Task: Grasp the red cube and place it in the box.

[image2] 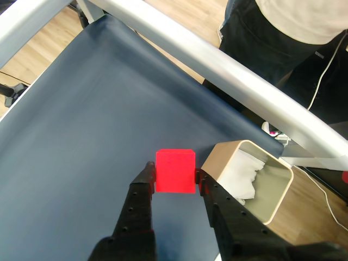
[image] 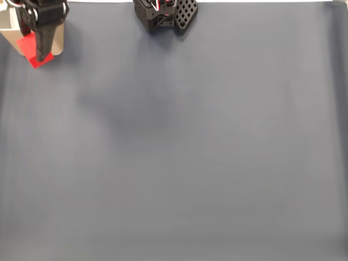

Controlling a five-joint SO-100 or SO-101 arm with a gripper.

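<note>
In the wrist view the small red cube (image2: 175, 169) sits squarely between the two black fingers of my gripper (image2: 175, 175), which is shut on it. The tan box (image2: 224, 154), with white crumpled paper inside, stands just right of the cube, its near corner close to my right finger (image2: 209, 190). In the fixed view my gripper (image: 42, 53) is at the far top-left corner with the red cube (image: 25, 44) showing on both sides of the black finger. The box (image: 7, 38) lies right behind it, partly covered by the arm.
A dark grey mat (image: 179, 152) covers the table. The arm's black base (image: 163, 13) stands at the top middle of the fixed view. In the wrist view a silver rail (image2: 228, 62) runs along the table's edge, with a person's dark trousers (image2: 255, 38) and cables beyond.
</note>
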